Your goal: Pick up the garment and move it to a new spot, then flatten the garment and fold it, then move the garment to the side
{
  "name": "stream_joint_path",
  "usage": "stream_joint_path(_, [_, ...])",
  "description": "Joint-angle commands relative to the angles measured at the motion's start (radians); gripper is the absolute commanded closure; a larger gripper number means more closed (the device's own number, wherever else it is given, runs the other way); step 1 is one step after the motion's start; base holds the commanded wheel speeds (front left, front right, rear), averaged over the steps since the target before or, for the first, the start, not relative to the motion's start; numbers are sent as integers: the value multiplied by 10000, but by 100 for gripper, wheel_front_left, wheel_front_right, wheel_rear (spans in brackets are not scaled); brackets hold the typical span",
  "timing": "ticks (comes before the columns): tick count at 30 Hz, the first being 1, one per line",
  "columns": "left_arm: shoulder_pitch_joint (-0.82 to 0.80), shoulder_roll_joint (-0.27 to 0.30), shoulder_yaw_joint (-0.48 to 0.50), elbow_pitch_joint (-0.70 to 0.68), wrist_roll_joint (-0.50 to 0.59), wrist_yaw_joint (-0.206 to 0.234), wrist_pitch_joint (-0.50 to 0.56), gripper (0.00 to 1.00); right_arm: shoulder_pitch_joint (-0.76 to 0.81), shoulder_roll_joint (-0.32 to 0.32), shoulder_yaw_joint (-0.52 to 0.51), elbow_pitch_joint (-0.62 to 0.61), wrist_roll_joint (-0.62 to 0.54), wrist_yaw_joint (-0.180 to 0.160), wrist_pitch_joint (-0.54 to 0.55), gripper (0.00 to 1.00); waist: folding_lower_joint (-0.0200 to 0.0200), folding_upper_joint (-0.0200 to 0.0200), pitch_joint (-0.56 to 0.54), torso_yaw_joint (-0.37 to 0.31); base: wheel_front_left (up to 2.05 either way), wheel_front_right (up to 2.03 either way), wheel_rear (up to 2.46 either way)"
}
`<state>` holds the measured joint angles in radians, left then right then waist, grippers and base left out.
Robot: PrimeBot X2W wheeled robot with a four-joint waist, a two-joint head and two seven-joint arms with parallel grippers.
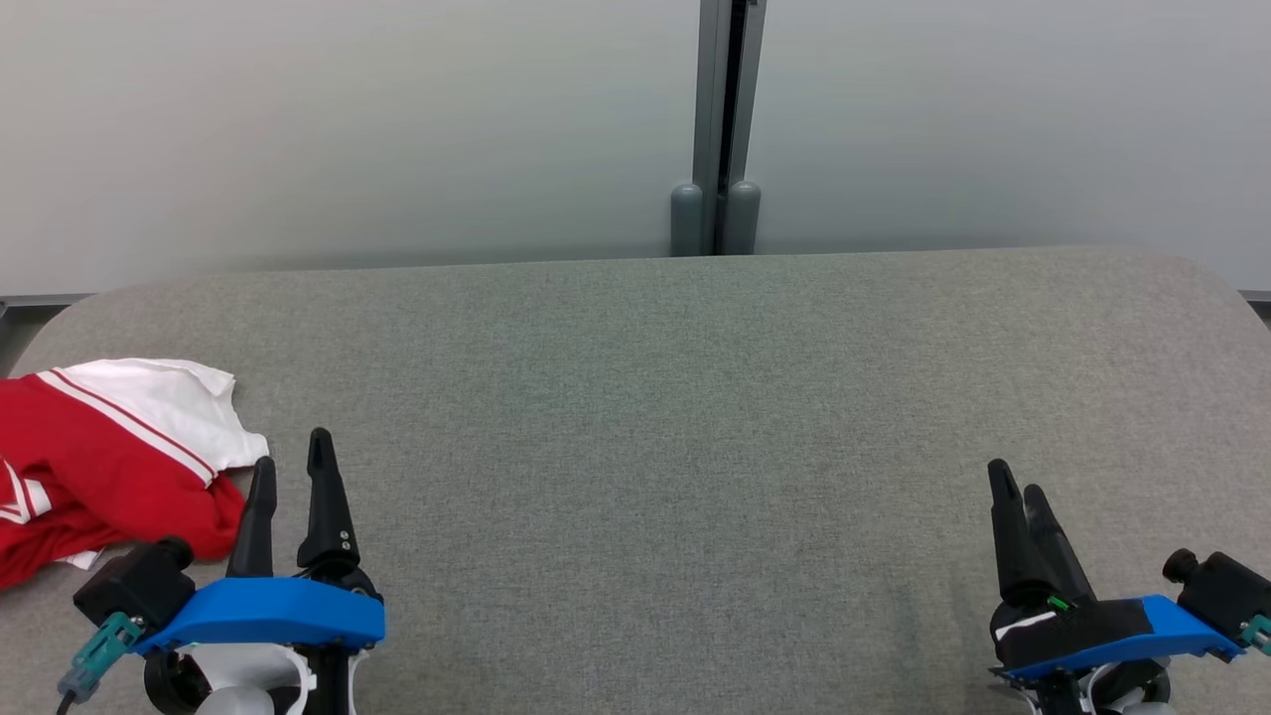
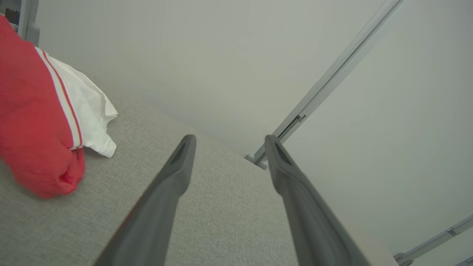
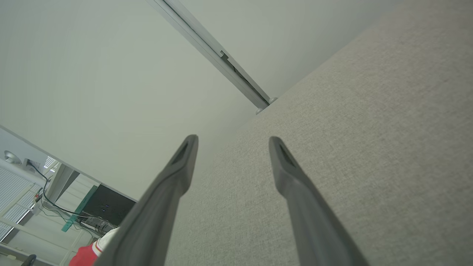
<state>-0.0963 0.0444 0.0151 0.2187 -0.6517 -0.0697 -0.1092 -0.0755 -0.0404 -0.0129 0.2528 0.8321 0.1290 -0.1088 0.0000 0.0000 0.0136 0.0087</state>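
The left pincer (image 1: 291,452) is wide open. Its two dark fingers stand apart with nothing between them, and it is held level well above the grey table (image 1: 645,397). The garment (image 1: 109,457) lies on the table just to the left of this pincer, close to its left finger. In the left wrist view a strip of bare table shows between that finger and the cloth, so they are not touching. The garment is red with thin white stripes and has a white part. It is bunched up in a soft heap, not flat. The white part lies on the far side, and one white corner points toward the tips of the left pincer. The red part lies nearer the robot. The stripes slant from far left down toward the pincer. The heap's long way runs sideways, from the pincer out to the left, and it goes off the edge of the head view, so I cannot tell how long it is. The right pincer (image 1: 1015,479) is wide open too and holds nothing. It is over bare table, and the garment is well off to its left, past the left pincer. A grey post (image 1: 717,129) stands on the pale wall ahead, between the two pincers.
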Motion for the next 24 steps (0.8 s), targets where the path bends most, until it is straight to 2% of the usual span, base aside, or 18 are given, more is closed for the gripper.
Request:
stream_joint_path(1, [-241, 93, -58, -74, 362, 47, -123, 0, -227, -81, 30, -51, -372, 15, -125, 0, 0, 0, 0, 12, 0, 0, 0])
stream_joint_path(24, [-359, 156, -341, 400, 2820, 191, -723, 0, -311, -103, 318, 251, -2747, 20, -727, 0, 0, 0, -19, 103, 0, 0, 0])
